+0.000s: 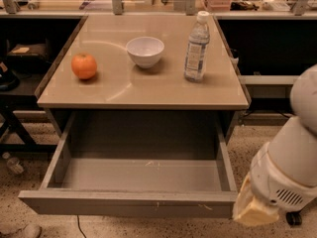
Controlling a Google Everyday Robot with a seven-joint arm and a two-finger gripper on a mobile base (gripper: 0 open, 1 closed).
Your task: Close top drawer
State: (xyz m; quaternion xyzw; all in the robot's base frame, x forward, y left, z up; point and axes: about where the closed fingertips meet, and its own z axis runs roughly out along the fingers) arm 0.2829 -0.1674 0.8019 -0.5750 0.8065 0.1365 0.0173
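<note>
The top drawer (129, 203) is pulled far out from under the tan tabletop (148, 86). It is wide, shallow and grey, and nothing lies in it. Its flat front has small pale scratches and faces me at the bottom of the camera view. My white arm (290, 167) comes in at the lower right, and its beige end (253, 211) sits right at the right end of the drawer front. My gripper itself is in view, at that end of the arm.
On the tabletop stand an orange (84, 66) at the left, a white bowl (144, 51) in the middle and a clear water bottle (197, 46) at the right. Dark shelving flanks the table on both sides. The floor is speckled.
</note>
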